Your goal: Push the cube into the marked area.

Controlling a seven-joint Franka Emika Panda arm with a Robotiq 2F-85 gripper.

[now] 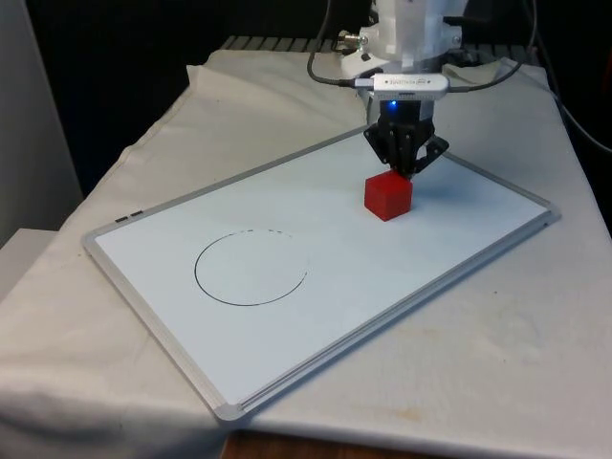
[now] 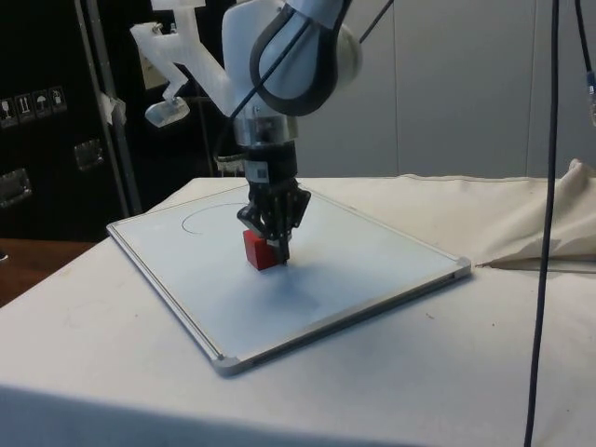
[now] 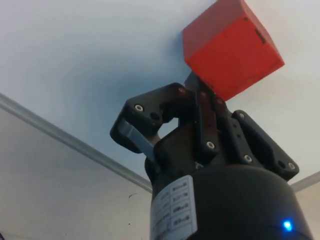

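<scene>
1. Starting with writing: there's a white sticker on the gripper body with a few rows of tiny print in the wrist view, but none of it is readable. The dark cabinet in the side view has some small white symbol stickers, also too small to make out. No brand name legible anywhere.

2. The gripper (image 1: 413, 170) points straight down at the whiteboard (image 1: 449, 251), with its tips right at the board surface. In the wrist view the two fingers (image 3: 200, 102) are pressed together with no gap between them, so it's closed and has hold of nothing.

3. The red cube (image 1: 387, 195) sits flat on the whiteboard, directly in front of the closed fingertips, on the side facing the front camera. In the wrist view the fingertips are right up against one face of the cube (image 3: 231, 47), touching or as good as touching.

4. In the side view the cube (image 2: 259, 251) is partly hidden behind the gripper (image 2: 277, 250), low at the tips.

5. The marked area is a thin black circle (image 1: 251, 268) drawn on the whiteboard, toward the front view's left. The cube is well apart from it, fully outside the line, with bare board between them.

6. The whiteboard lies at an angle on the white cloth (image 1: 535, 354) covering the table.
</scene>
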